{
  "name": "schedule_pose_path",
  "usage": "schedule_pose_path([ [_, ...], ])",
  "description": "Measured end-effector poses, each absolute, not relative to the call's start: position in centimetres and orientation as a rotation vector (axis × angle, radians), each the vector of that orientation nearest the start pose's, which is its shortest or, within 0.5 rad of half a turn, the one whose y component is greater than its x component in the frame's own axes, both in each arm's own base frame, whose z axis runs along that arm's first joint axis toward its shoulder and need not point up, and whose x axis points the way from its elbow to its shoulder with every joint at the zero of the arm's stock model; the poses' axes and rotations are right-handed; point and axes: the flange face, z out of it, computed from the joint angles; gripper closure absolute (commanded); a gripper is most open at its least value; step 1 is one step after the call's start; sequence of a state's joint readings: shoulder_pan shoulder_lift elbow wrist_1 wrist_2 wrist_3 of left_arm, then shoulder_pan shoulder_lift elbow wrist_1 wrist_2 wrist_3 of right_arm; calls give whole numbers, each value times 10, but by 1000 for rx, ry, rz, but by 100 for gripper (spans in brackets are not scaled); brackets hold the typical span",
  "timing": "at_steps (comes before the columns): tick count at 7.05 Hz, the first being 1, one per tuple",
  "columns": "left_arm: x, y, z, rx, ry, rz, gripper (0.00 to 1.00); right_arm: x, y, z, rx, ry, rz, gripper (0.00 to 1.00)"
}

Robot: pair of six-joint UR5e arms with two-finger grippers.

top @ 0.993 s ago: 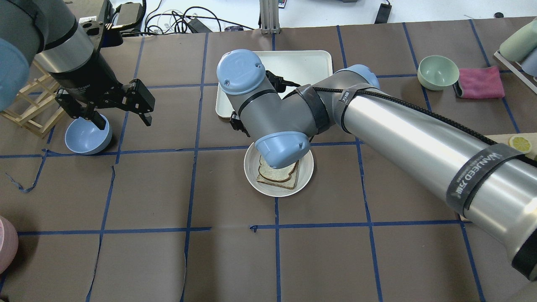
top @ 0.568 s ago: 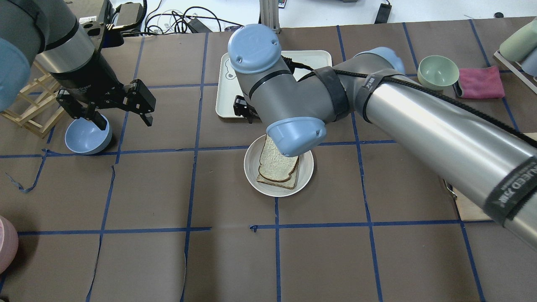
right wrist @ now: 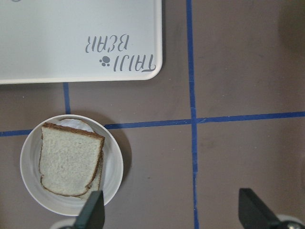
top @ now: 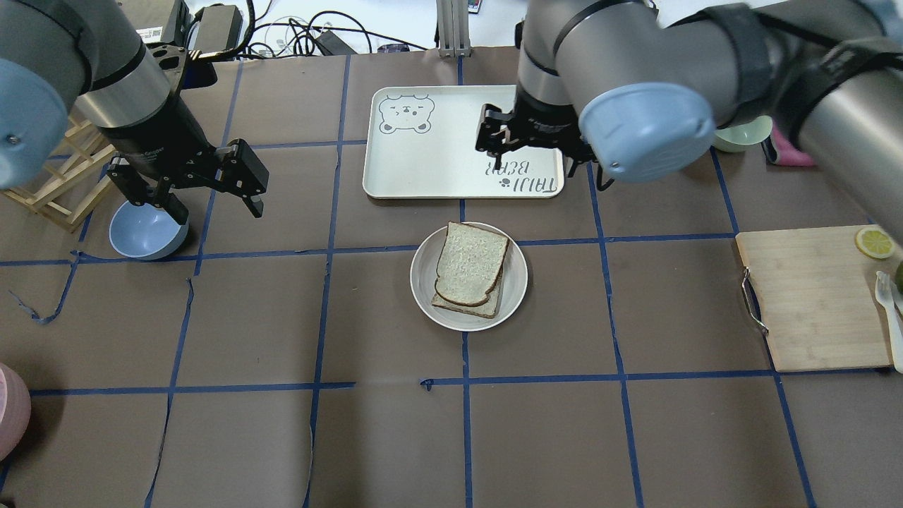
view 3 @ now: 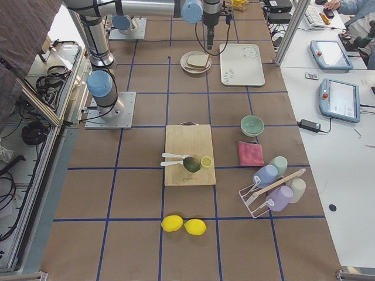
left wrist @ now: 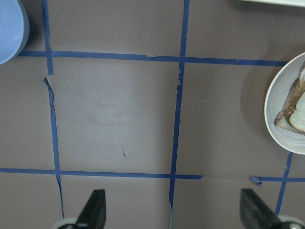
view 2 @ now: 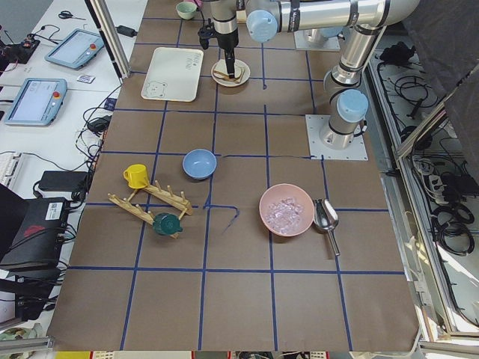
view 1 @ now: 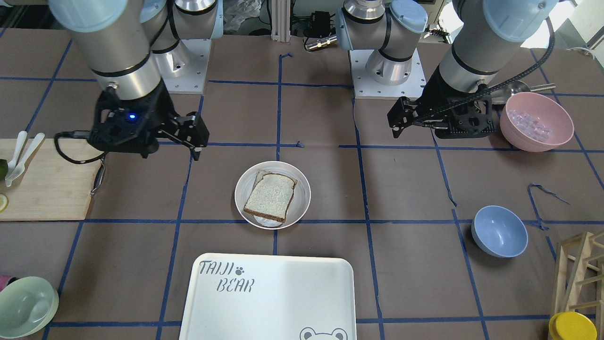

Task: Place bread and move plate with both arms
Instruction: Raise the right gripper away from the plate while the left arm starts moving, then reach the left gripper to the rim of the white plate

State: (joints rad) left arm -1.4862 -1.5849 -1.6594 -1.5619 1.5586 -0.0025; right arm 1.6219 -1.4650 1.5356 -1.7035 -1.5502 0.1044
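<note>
The slice of pale sandwich bread with a dark brown crust (top: 470, 259) lies flat on the round off-white plate with a raised rim (top: 517, 279), on top of a second slice, so the placing looks done and moving the plate is what remains. The plate sits near the table's middle, just on the robot's side of the white rectangular "TAIJI BEAR" tray (top: 451, 144); the bread's long axis runs roughly away from the robot, slightly tilted, its rounded end toward the robot. The right gripper (top: 540, 148) hangs over bare table on the robot's side of the tray, its fingers spread wide and holding nothing; from it the plate lies to the left, near but not touching. The left gripper (top: 201, 180) is likewise spread and empty, above bare table between the pale blue bowl (top: 144, 229) and the plate, well apart from the plate's left side. The right arm is the nearer; a two-armed lift would likely need each gripper at an opposite side of the rim, and the left has farther to travel.
</note>
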Motion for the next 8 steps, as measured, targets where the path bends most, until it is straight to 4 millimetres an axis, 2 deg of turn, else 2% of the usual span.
schedule_pose_path([
  [1, -95, -500, 425, -178, 3149, 164, 0, 139, -537, 476, 71, 3146, -114, 0],
  [2, -104, -505, 403, -172, 3150, 171, 0, 124, -538, 484, 72, 3170, -131, 0],
  [4, -157, -511, 348, -67, 3195, 60, 0, 113, -535, 494, 81, 3198, -140, 0],
  [5, -179, -511, 317, -48, 3234, 6, 0, 114, -533, 498, 76, 3199, -146, 0],
  [6, -195, -510, 288, -30, 3272, -25, 11, 118, -529, 504, 60, 3194, -143, 0],
  [7, -208, -509, 267, -3, 3292, -31, 33, 125, -523, 509, 39, 3169, -113, 0],
  [8, -219, -509, 248, 28, 3299, -15, 34, 131, -517, 514, 25, 3130, -90, 0],
])
